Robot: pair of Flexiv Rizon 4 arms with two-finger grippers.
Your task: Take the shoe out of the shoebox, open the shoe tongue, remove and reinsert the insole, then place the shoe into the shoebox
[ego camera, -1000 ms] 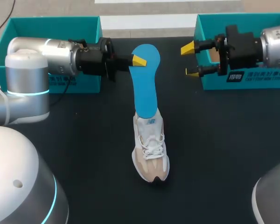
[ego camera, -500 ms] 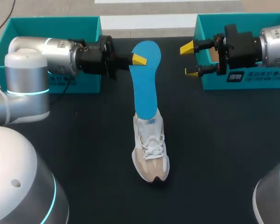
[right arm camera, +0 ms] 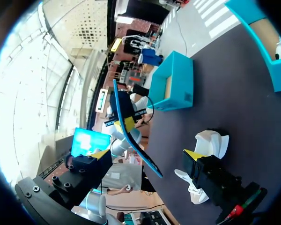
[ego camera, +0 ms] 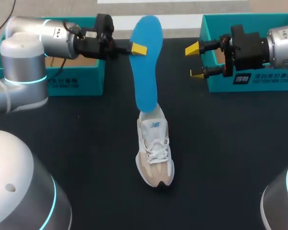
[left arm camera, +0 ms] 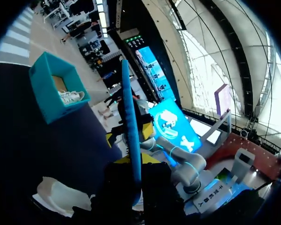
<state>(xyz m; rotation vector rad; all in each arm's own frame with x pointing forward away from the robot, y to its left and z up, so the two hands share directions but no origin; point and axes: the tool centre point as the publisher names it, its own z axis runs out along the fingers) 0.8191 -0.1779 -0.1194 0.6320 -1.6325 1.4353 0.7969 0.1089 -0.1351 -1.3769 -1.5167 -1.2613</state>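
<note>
Beige-and-white lace-up sneaker (ego camera: 155,155) lies on the black table (ego camera: 86,143) at the frame's centre, toe toward the bottom edge, outside both boxes. Above it, our left gripper (ego camera: 138,49) pinches the long bright-blue foam insole (ego camera: 146,62) near its upper end and holds it upright. The insole's lower end hangs at the sneaker's heel opening. From the right wrist view it seems clear of the sneaker, though we cannot be sure. Our right gripper (ego camera: 196,61) sits in the upper right, its 2 yellow tips spread with nothing between them.

We judge that removing the insole is the step in hand, nearly or fully done. The next move calls for lifting the lower end up and well clear of the opening. The free right gripper may need to steady the sneaker, since so light a thing could shift.

2 teal cardboard shoeboxes stand along the top. The left box (ego camera: 77,84) shows only a brown cardboard floor from above. The right box (ego camera: 259,81) holds what looks like another white shoe (left arm camera: 70,97), seen from the left wrist.
</note>
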